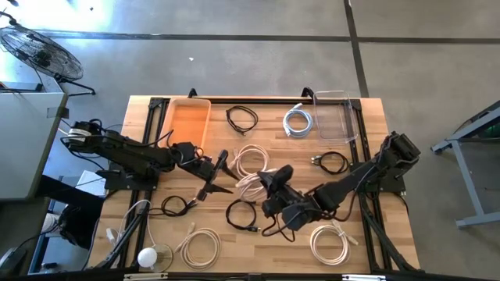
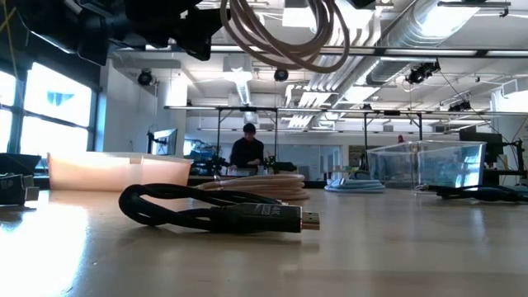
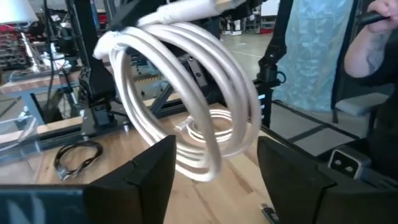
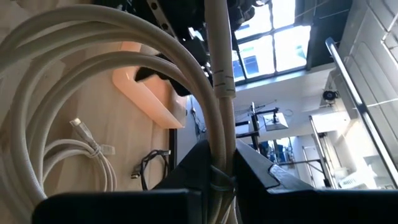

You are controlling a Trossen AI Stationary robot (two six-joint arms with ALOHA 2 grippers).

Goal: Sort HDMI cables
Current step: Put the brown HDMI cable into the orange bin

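Cream cable coil point(image 1: 251, 183) hangs clear of the table near its middle, pinched by the right gripper point(image 4: 219, 163), whose fingers are pressed together on the bundled strands where a tie wraps them. In the left wrist view the coil point(image 3: 186, 112) droops as several loose loops; jacket looks smooth and somewhat springy, light in weight by my estimate, loops likely to sag and splay if gripped on a single strand. Best hold, I judge, is at the tied section, where all the turns are gathered and cannot slide apart. Left gripper point(image 3: 214, 168) sits just beside the hanging coil, jaws spread either side of its lower loops, not touching as far as I can tell. Around it on the table: black coiled cable point(image 2: 219, 213) with a metal plug end, more cream coils point(image 1: 328, 242), a light-blue coil point(image 1: 298, 121) beside a clear bin point(image 1: 337, 115), an orange tray point(image 1: 186, 121) at the far left. A person point(image 2: 247, 151) stands in the room beyond.
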